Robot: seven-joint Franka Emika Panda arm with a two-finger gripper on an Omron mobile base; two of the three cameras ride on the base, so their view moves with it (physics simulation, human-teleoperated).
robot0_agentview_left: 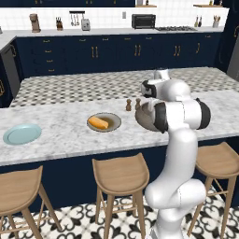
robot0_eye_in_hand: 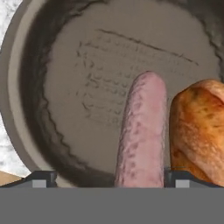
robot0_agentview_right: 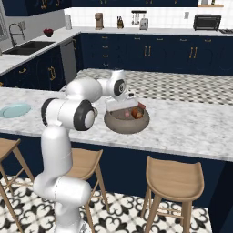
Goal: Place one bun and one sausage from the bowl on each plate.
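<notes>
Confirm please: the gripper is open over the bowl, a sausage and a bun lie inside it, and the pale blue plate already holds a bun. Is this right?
Not quite. The pale blue plate holds nothing; the bun lies on the grey-tan plate, as the left base view shows. The rest holds: the open gripper hangs over the bowl, with a sausage and another bun inside.

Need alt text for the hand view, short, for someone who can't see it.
Close view down into the dark stone bowl: a pink sausage lies between the open gripper fingertips, with a golden-brown bun close to its right side. A sliver of white marble counter shows at the left edge.
</notes>
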